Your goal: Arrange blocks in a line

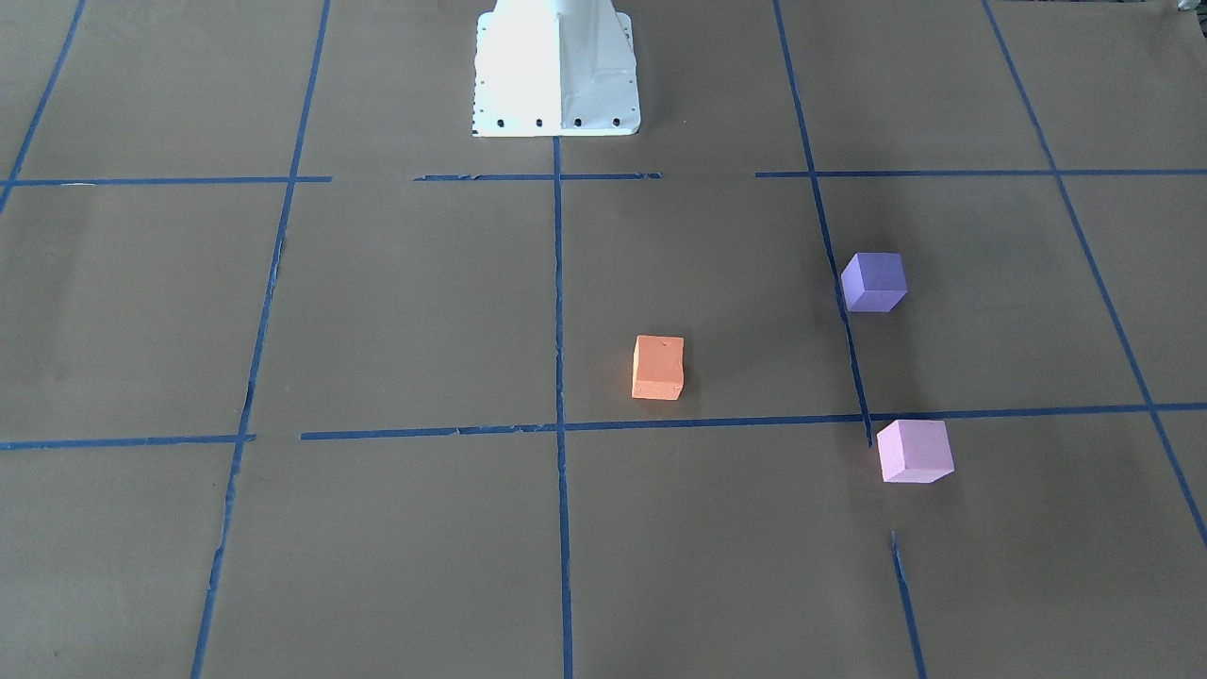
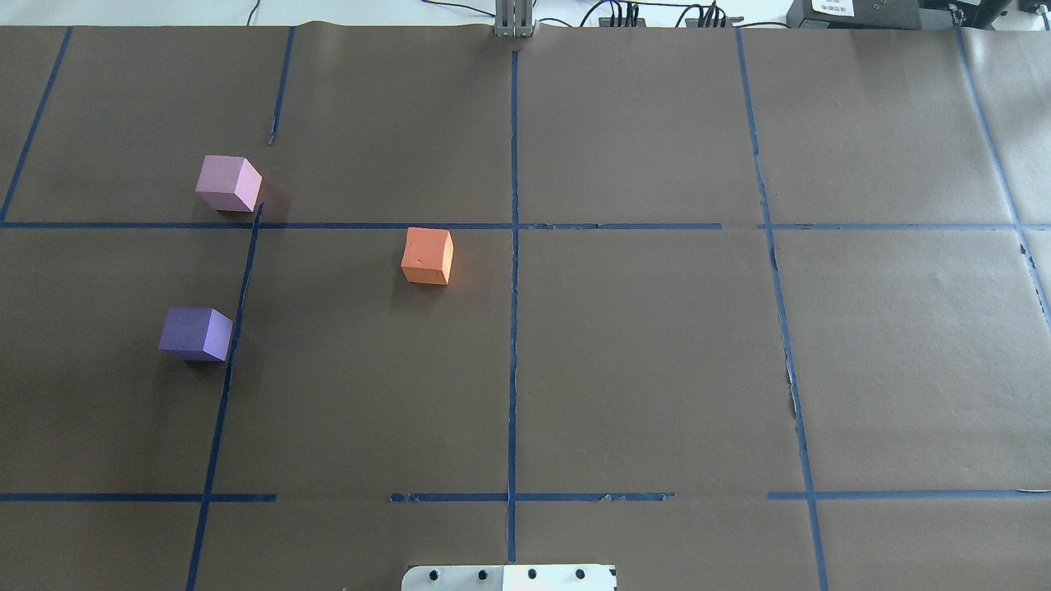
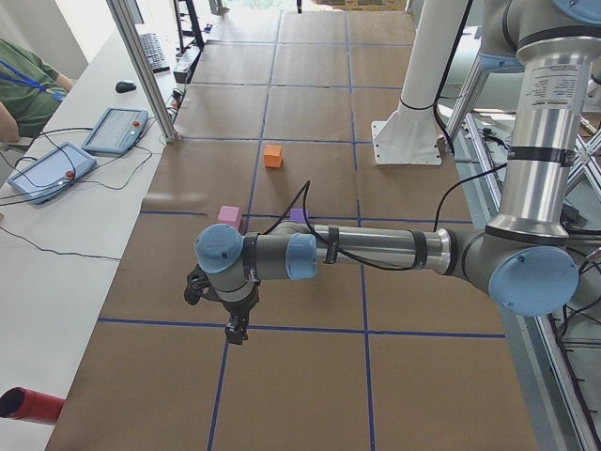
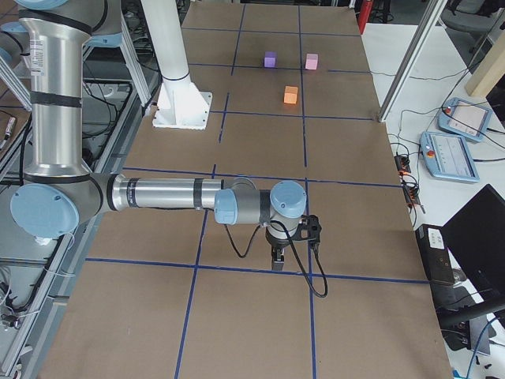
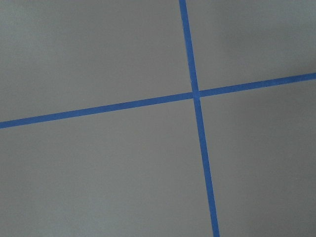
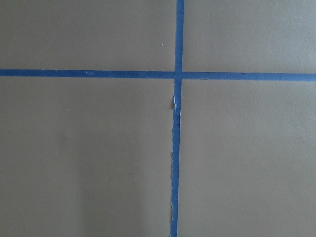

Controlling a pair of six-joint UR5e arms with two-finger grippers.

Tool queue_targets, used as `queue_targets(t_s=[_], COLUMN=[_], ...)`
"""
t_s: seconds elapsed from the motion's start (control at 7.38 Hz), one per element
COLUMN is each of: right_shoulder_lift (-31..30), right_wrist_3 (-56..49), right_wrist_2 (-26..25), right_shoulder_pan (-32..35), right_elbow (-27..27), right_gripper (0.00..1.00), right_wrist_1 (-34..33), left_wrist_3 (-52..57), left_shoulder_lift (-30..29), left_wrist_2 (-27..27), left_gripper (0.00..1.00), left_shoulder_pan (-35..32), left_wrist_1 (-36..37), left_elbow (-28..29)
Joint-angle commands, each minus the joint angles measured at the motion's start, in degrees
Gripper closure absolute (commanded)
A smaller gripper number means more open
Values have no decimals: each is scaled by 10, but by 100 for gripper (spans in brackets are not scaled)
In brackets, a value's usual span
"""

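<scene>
Three cubes lie apart on the brown paper, on the robot's left half. The orange block (image 1: 658,368) (image 2: 427,256) is nearest the centre line. The violet-purple block (image 1: 874,281) (image 2: 195,334) sits nearer the robot. The pale pink block (image 1: 914,451) (image 2: 228,183) sits farther out. My left gripper (image 3: 235,331) shows only in the exterior left view, hanging over a tape crossing well away from the blocks; I cannot tell if it is open. My right gripper (image 4: 276,259) shows only in the exterior right view, far from the blocks; I cannot tell its state. Both wrist views show only paper and tape.
The white robot pedestal (image 1: 554,71) (image 2: 509,577) stands at the table's robot side. Blue tape lines (image 2: 513,328) form a grid. Teach pendants (image 3: 115,130) (image 4: 450,154) and cables lie on the side benches, and a person (image 3: 19,85) sits there.
</scene>
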Motion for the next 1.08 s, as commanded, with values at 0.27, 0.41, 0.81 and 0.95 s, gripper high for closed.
queue_targets(t_s=[0.27,0.41,0.81,0.95], right_shoulder_lift=[0,0,0,0], right_wrist_3=[0,0,0,0], right_wrist_2=[0,0,0,0], right_shoulder_pan=[1,0,1,0], right_elbow=[0,0,0,0], right_gripper=[0,0,0,0], right_wrist_1=[0,0,0,0], left_wrist_3=[-127,-156,-342,-393], left_shoulder_lift=[-77,-115,-197,-227], left_wrist_2=[4,5,33,42], left_gripper=[0,0,0,0], left_shoulder_pan=[66,94,237,289], left_wrist_1=[78,112,121,121], left_elbow=[-157,-184,-235,-228])
